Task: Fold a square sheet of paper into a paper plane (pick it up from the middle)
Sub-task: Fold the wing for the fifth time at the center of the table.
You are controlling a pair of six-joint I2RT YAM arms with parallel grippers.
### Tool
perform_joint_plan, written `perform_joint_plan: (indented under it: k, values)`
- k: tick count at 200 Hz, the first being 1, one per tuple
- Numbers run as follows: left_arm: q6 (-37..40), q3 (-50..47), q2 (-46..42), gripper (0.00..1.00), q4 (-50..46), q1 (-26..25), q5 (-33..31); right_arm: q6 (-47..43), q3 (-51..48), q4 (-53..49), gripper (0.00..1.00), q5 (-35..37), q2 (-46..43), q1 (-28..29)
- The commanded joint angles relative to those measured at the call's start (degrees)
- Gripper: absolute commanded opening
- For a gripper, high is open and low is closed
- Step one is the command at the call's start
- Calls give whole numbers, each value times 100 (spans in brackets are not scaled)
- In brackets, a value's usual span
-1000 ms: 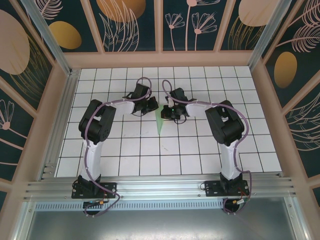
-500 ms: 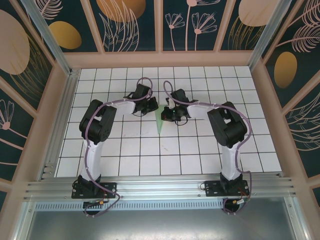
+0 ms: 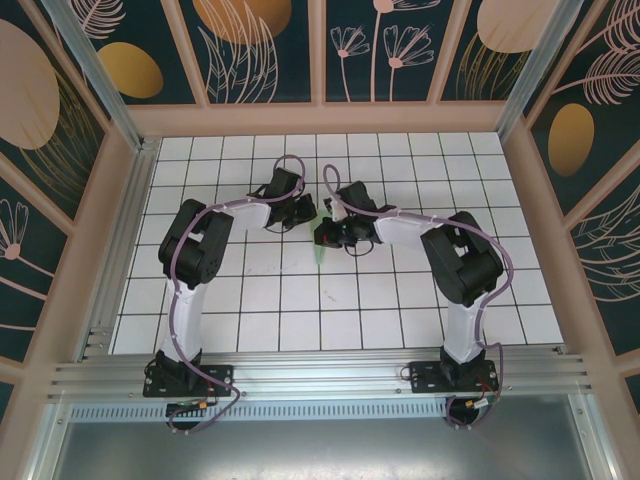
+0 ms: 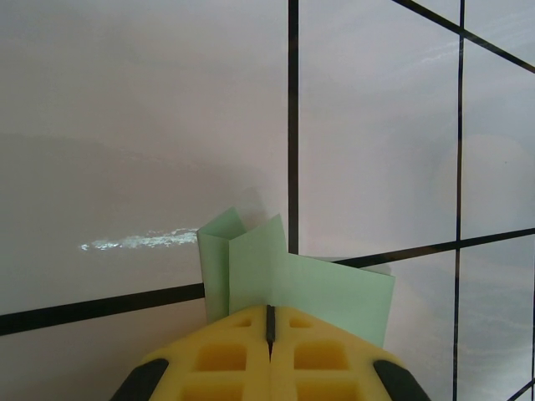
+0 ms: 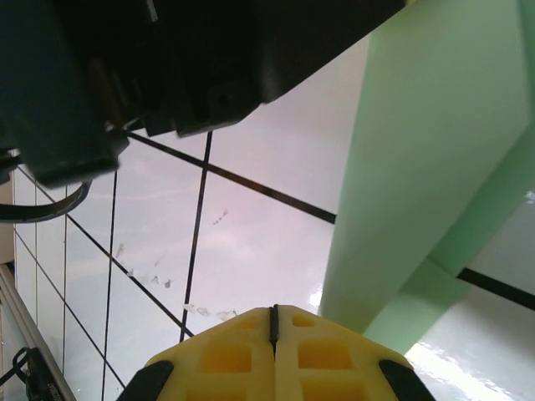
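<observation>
The pale mint-green paper plane [image 3: 320, 256] lies on the white grid table [image 3: 260, 300] between the two arms, mostly covered from above by my right gripper [image 3: 322, 236]. In the left wrist view its folded layers [image 4: 284, 271] stand up just beyond my left gripper [image 4: 269, 313], whose yellow pads [image 4: 226, 355] are shut together with only a dark seam between them. My left gripper [image 3: 306, 212] sits at the paper's far end. In the right wrist view the paper [image 5: 435, 167] rises to the right of my shut right gripper [image 5: 273, 313], close beside its tips.
The left arm's black gripper body [image 5: 209, 58] hangs close above and ahead of my right gripper. Wooden walls [image 3: 320, 118] and aluminium rails [image 3: 320, 375] border the table. Open tiles lie to the near side and to both sides.
My right gripper has slid left and slightly toward the near edge, over the paper, hiding most of it from above. The left gripper has stayed put.
</observation>
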Motion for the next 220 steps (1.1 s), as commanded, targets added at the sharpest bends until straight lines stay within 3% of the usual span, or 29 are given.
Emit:
perform_joint_plan:
  k: [1,220]
  values:
    - [-24,-183,186,2,-353,-26,-268,-75,179,-135,3,-122,150,28]
    - [-102,-146,190,2,-436,-28,-487,-183,-567,-388,7,-907,364,137]
